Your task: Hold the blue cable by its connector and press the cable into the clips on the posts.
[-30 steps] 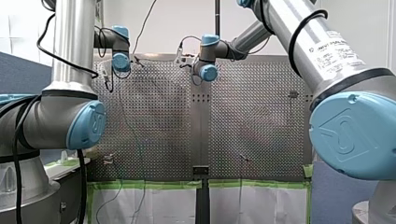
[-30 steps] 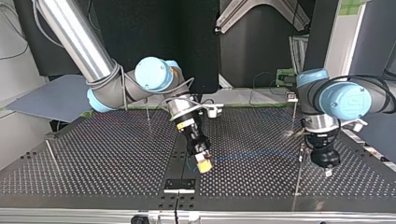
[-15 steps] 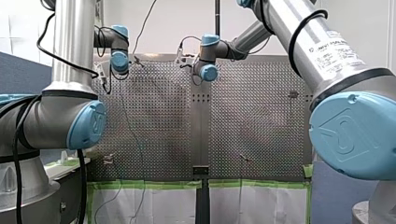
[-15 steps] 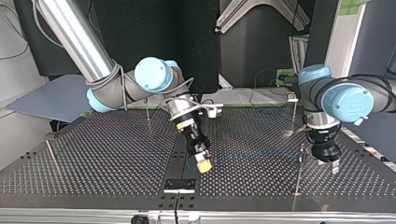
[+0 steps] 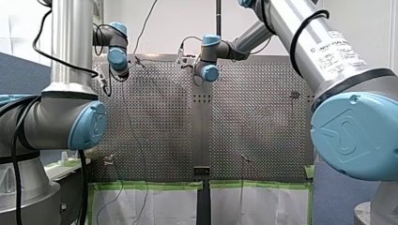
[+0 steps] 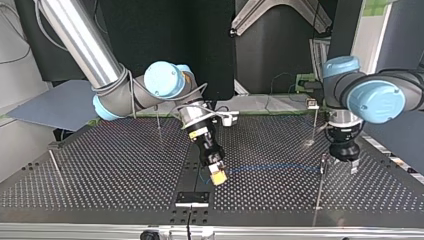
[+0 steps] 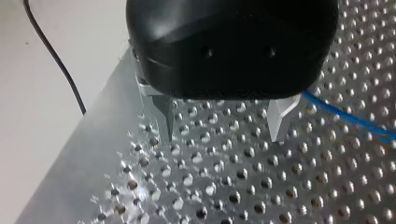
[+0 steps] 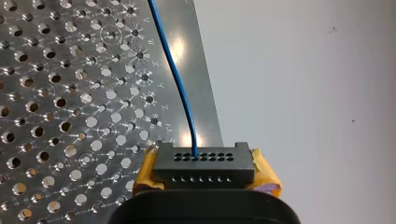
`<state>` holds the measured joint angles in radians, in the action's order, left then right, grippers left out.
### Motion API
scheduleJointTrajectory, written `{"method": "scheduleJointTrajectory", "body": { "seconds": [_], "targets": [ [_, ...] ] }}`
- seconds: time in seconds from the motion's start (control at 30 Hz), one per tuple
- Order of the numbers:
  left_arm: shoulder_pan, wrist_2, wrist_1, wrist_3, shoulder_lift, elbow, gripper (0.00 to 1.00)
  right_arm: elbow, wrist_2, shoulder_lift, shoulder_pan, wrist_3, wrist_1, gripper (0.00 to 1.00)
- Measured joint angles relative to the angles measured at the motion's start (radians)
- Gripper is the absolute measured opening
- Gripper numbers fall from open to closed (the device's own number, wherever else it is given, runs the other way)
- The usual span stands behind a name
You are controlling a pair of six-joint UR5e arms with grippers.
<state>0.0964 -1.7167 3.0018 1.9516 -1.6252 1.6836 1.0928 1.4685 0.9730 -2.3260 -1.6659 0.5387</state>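
Our right gripper (image 8: 204, 172) is shut tight on the black connector (image 8: 204, 164), w/ a yellow pad on each side, so the plug can't slip or twist. The blue cable (image 8: 173, 74) comes out of one hole in the connector and runs away over the table (image 8: 56, 93), which is full of holes. In the top view the cable lies low across the table, from the right gripper near the middle to a thin post (image 6: 319, 190) at that view's right. We think holding the plug end keeps the cable pulled straight, so it's easy to push. Our left gripper (image 7: 222, 125) is open wide, w/ nothing between its metal fingers (image 7: 166, 116). It hangs just over the table, tips down, and the cable goes by beside one finger, not between them. In the top view it's just beside the top of that post, prob. so it can press the cable down into the clip there. The clip is too small to see, so we can't tell if the cable is in yet.
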Motion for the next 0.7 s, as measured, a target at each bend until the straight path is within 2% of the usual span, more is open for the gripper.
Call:
{"method": "scheduleJointTrajectory", "body": {
  "seconds": [0.17, 0.33, 0.57, 0.7],
  "targets": [
    [0.003, 0.042, -0.005, 0.034, 0.042, 0.042, 1.0, 0.0, 0.0, 0.0, 0.0, 0.001, 0.0, 0.0],
    [0.004, 0.085, 0.017, 0.043, 0.085, 0.085, 1.0, 0.0, 0.0, 0.0, 0.0, 0.001, -0.001, 0.0],
    [0.004, 0.148, 0.074, 0.005, 0.147, 0.146, 1.0, 0.0, 0.0, -0.001, 0.001, 0.001, -0.004, 0.0],
    [0.004, 0.185, 0.11, -0.011, 0.185, 0.161, 1.0, 0.0, 0.0, -0.001, 0.0, 0.001, -0.006, 0.0]
  ]
}}
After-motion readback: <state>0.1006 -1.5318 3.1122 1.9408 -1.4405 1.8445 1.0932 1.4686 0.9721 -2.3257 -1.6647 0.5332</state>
